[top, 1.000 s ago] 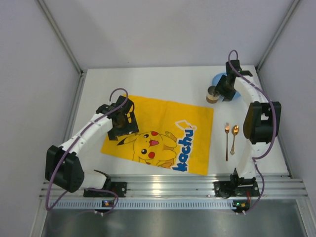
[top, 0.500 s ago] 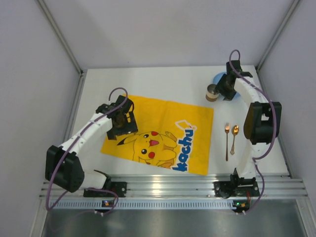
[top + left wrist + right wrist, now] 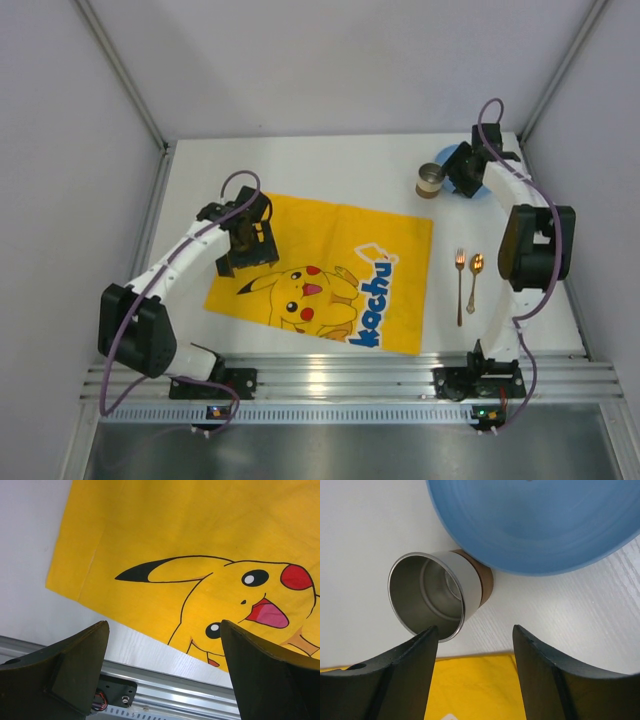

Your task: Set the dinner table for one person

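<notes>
The white dinner table (image 3: pixel 320 165) carries a yellow Pikachu-print cloth (image 3: pixel 325 270) at its middle. A metal cup with a brown base (image 3: pixel 431 182) stands upright at the back right, touching a blue plate (image 3: pixel 470 170); both show in the right wrist view, the cup (image 3: pixel 437 592) beside the plate (image 3: pixel 535 525). A gold fork (image 3: pixel 460 285) and gold spoon (image 3: pixel 474 280) lie right of the cloth. My right gripper (image 3: pixel 458 176) is open and empty, just right of the cup, over the plate's edge. My left gripper (image 3: pixel 247 242) is open and empty above the cloth's left part (image 3: pixel 200 555).
A silver slotted rail (image 3: pixel 340 380) runs along the near edge, with both arm bases bolted on it. Grey walls close in the back and both sides. The rail also shows in the left wrist view (image 3: pixel 165 690).
My right gripper has turned and shifted slightly toward the back, still just beside the cup. My left gripper has shifted slightly toward the back over the cloth.
</notes>
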Controlling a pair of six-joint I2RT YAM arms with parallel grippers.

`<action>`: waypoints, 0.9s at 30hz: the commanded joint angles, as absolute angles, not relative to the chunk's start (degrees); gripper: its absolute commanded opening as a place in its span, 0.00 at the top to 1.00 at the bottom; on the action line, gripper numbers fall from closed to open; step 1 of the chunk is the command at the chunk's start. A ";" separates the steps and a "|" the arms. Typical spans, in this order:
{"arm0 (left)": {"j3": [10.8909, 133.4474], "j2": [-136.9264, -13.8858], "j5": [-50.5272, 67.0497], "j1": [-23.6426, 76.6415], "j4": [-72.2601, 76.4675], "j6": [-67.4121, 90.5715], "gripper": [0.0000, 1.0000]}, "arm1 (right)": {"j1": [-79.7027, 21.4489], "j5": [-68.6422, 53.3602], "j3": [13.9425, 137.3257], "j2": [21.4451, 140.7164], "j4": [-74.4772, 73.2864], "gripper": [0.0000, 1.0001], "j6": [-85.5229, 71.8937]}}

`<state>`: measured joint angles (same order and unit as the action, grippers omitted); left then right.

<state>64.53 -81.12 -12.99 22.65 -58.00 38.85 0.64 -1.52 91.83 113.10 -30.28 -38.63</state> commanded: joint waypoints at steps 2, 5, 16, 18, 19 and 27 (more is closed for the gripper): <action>66.97 -81.82 -14.41 21.97 -58.80 37.97 0.02 | 2.64 -4.75 91.22 109.24 -22.15 0.38 -39.91; 67.32 -82.79 -14.24 21.80 -58.54 37.97 0.02 | 2.90 -4.66 93.24 112.49 -23.73 0.38 -40.16; 68.82 -86.13 -13.98 21.36 -58.27 38.32 0.02 | 1.41 -0.27 102.29 122.16 -32.34 0.57 -38.50; 68.91 -86.40 -13.89 21.27 -58.01 38.32 0.02 | 1.32 1.04 103.09 122.95 -33.74 0.73 -37.88; 68.99 -86.48 -13.89 21.18 -58.01 38.32 0.02 | 1.06 1.32 103.53 123.22 -34.18 0.77 -37.18; 69.08 -87.19 -13.62 20.74 -57.66 38.15 0.02 | -1.30 0.71 110.65 121.74 -37.79 1.00 -33.84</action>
<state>67.29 -87.11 -13.15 21.06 -58.04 38.81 0.91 0.38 105.56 124.40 -36.91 -35.86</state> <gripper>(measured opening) 0.980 0.066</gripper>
